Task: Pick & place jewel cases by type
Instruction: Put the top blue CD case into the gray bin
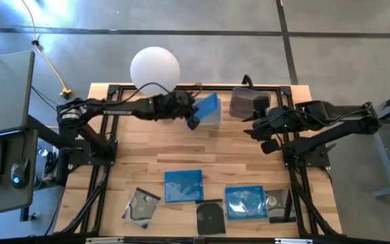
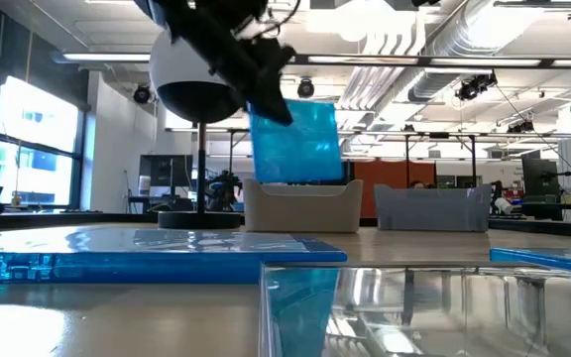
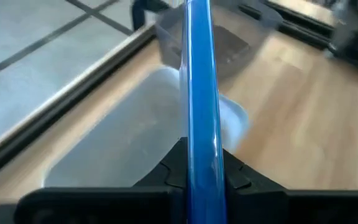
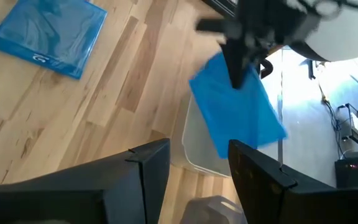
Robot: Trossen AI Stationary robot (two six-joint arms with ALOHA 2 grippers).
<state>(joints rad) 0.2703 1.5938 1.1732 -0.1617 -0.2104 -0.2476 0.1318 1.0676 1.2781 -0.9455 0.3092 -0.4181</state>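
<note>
the left gripper (image 1: 193,116) clamps a blue case (image 1: 208,108) by its edge, holding it on edge above the clear tub (image 1: 210,115) at the table's far side; in the low view the case (image 2: 295,142) hangs just over the tub's rim (image 2: 302,205). the left wrist view shows the case (image 3: 202,93) edge-on between the closed fingers (image 3: 173,174), the tub (image 3: 117,149) directly below.

the right gripper (image 1: 254,125) waits just beside the grey tub (image 1: 247,103), across from the left gripper, its fingers (image 4: 148,171) standing apart and empty.

well toward the table's near edge, away from both grippers, lie two more blue cases (image 1: 183,186) (image 1: 246,202), a black-lined case (image 1: 210,218) between them, and two clear cases (image 1: 141,206) (image 1: 280,205) at the outer ends of the row.

a white globe lamp (image 1: 155,68) stands behind the left arm.
</note>
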